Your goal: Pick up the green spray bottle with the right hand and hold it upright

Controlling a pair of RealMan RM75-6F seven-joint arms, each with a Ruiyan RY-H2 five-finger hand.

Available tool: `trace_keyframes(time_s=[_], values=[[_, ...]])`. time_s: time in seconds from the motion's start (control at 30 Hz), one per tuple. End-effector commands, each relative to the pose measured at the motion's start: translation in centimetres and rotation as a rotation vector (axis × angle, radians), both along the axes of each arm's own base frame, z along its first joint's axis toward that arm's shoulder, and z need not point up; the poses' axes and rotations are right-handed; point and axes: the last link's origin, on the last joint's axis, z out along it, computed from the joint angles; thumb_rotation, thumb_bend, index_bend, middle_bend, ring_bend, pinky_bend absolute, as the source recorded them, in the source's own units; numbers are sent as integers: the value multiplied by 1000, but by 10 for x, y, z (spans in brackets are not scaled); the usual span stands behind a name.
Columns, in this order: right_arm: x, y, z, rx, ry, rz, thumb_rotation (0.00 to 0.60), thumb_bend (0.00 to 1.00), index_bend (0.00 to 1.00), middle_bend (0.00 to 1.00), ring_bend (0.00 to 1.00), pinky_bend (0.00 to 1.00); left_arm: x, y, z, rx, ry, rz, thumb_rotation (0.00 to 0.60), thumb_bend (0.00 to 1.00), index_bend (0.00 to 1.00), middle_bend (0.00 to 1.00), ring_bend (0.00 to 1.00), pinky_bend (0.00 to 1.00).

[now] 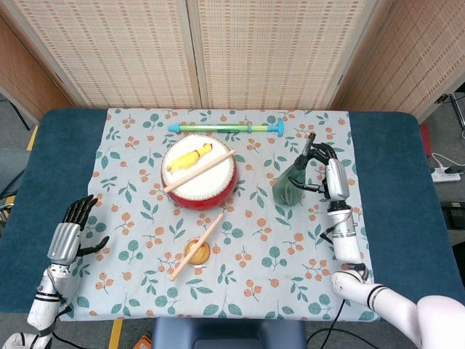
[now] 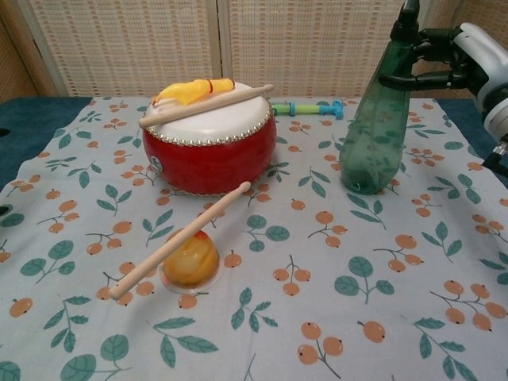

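Even, bright indoor light, both views sharp
Shadows lay soft and short beside the red drum (image 2: pixel 209 151); no glare showed on it
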Motion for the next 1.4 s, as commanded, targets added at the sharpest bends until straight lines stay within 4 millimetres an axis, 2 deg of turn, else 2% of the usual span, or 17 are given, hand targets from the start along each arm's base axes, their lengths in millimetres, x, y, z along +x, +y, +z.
trace_keyframes(time_s=[0.03, 0.13, 0.4, 0.57, 0.7, 0.8, 0.9, 1.0, 1.13, 1.23, 1.4], values=[[0, 0, 0, 11, -2, 7, 600, 0, 309, 429, 97, 64, 0, 0, 0, 3, -1, 0, 600, 225, 0, 0, 0, 28], [0, 1, -1, 25, 3, 10, 600, 0, 250, 392, 70, 49, -1, -1, 1, 3, 0, 2, 600, 224, 0, 0, 0, 28], [-2, 4, -2, 86, 40, 15, 600, 0, 17, 241, 0, 0, -1, -1, 1, 6, -1, 1, 600, 224, 0, 0, 0, 28], [-10, 10, 1, 121, 99, 3, 600, 0, 0, 187, 0, 0, -2, -1, 2, 7, 6, 5, 600, 224, 0, 0, 0, 28], [-25, 21, 6, 167, 179, -20, 600, 0, 0, 159, 0, 0, -2, -1, 2, 10, 8, 4, 600, 223, 0, 0, 0, 28], [-40, 33, 19, 187, 253, -47, 600, 0, 0, 124, 0, 0, -2, -1, 2, 13, 11, 4, 600, 224, 0, 0, 0, 28], [-63, 52, 38, 213, 400, -94, 600, 0, 0, 92, 0, 0, -2, -2, 3, 18, 14, 5, 600, 224, 0, 0, 0, 28], [-85, 77, 60, 236, 593, -163, 600, 0, 0, 67, 0, 0, -2, -3, 3, 23, 22, 6, 600, 224, 0, 0, 0, 28], [-108, 117, 78, 152, 834, -190, 600, 13, 0, 60, 0, 0, -4, -2, 6, 41, 39, 17, 600, 224, 0, 0, 0, 28], [-124, 141, 88, 92, 888, -222, 600, 102, 0, 49, 0, 0, -6, -1, 8, 49, 40, 29, 600, 224, 0, 0, 0, 28], [-141, 169, 107, -13, 884, -227, 600, 294, 0, 48, 0, 0, -8, -2, 7, 50, 57, 39, 600, 223, 0, 0, 0, 28]])
